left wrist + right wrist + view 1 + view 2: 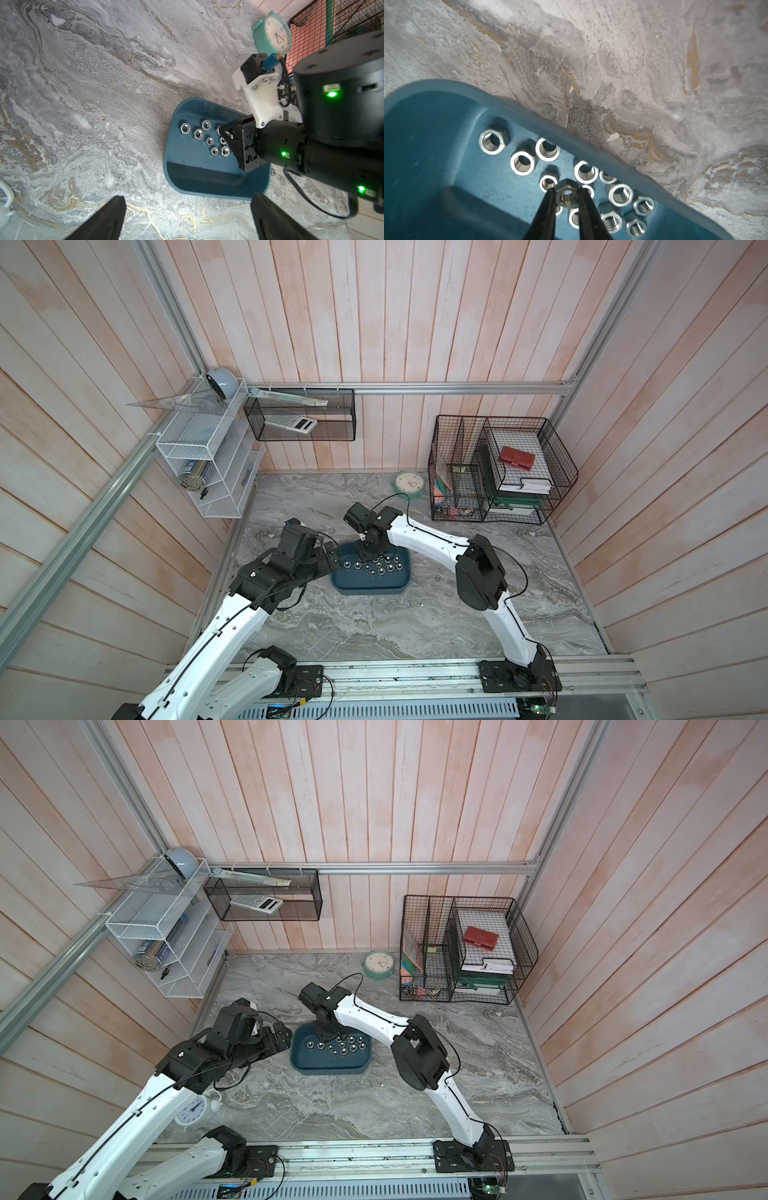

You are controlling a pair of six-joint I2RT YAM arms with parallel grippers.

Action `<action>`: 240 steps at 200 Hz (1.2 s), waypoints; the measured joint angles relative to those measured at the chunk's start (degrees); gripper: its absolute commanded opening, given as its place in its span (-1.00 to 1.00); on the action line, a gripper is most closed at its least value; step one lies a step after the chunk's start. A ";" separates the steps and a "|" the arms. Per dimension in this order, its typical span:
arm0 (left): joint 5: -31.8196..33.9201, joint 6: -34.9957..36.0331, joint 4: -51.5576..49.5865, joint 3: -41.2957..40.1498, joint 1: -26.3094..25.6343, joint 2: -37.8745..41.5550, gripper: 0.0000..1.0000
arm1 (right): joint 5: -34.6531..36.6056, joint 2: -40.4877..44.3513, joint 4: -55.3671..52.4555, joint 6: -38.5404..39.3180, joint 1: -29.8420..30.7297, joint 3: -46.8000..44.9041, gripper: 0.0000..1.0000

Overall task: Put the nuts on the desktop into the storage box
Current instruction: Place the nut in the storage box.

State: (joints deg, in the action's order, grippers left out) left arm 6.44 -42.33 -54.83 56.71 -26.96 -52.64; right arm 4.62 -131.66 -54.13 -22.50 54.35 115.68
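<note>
Right wrist view shows the right fingers (546, 209) pressed against opposite sides of one small shiny silver hexagonal metal nut (566, 196), pinching it between their tips inside the outline of the shallow dark teal-blue plastic tub (436, 135). Beneath and around the tips, about a dozen more silver nuts (492, 141) lie on the tub's floor, clustered near one long wall. The tub sits on the grey marble-patterned counter (633, 62). Left wrist view shows the left fingers (104, 224) spread wide, holding nothing, over the counter just outside the tub's short end.
</note>
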 measured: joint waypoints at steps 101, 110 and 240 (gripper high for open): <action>0.09 -0.39 -1.40 -0.59 0.42 0.39 1.00 | -1.66 -2.95 -1.22 0.20 0.00 0.68 -0.49; 0.11 -0.39 -1.40 -0.59 0.42 0.37 1.00 | -1.77 -2.95 -1.22 0.11 0.00 0.68 -0.41; -1.05 0.09 1.05 -0.59 0.70 -3.82 1.00 | 0.66 0.02 -3.34 0.52 -0.02 1.29 0.19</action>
State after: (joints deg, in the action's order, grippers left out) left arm 5.39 -42.24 -53.78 56.12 -26.26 -56.47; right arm 5.28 -131.63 -57.47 -21.98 54.33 116.97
